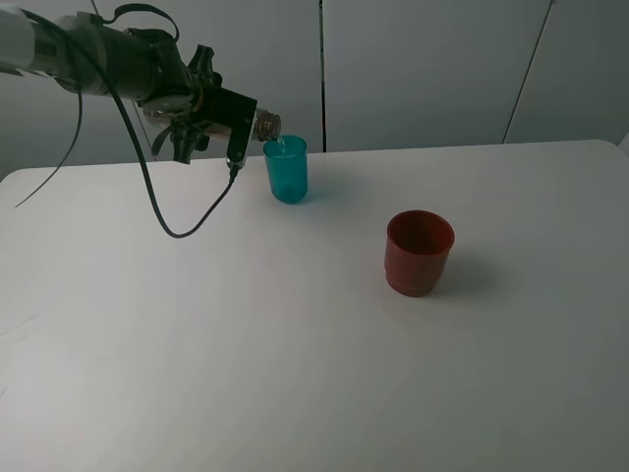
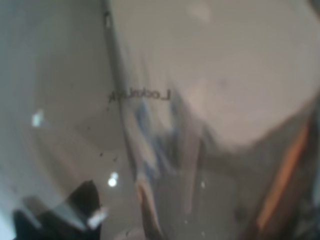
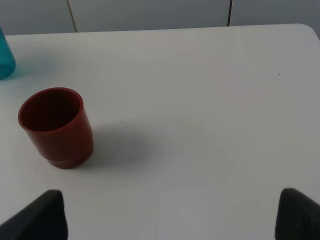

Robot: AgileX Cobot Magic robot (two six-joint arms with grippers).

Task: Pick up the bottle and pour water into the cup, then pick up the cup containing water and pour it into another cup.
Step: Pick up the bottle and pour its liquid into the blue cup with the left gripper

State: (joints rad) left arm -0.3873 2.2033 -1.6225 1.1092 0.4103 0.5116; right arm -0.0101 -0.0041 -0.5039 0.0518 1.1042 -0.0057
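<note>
The bottle (image 1: 267, 126) is tipped almost level at the back left, and my left gripper (image 1: 236, 118) is shut on it. Only its threaded neck shows past the fingers, with the mouth just above the rim of the cup (image 1: 286, 169), a teal tumbler standing upright. Up close, the bottle's clear wall (image 2: 165, 100) fills the left wrist view. Another cup (image 1: 419, 252), red-brown and squat, stands upright right of centre, also seen from the right wrist (image 3: 56, 127). My right gripper (image 3: 172, 220) is open and empty, short of the red-brown cup and to one side of it.
A black cable (image 1: 172, 221) hangs from the left arm and loops down close to the white table (image 1: 246, 374). A pale wall stands behind the table's far edge. The teal tumbler's side (image 3: 5, 57) shows at the edge of the right wrist view.
</note>
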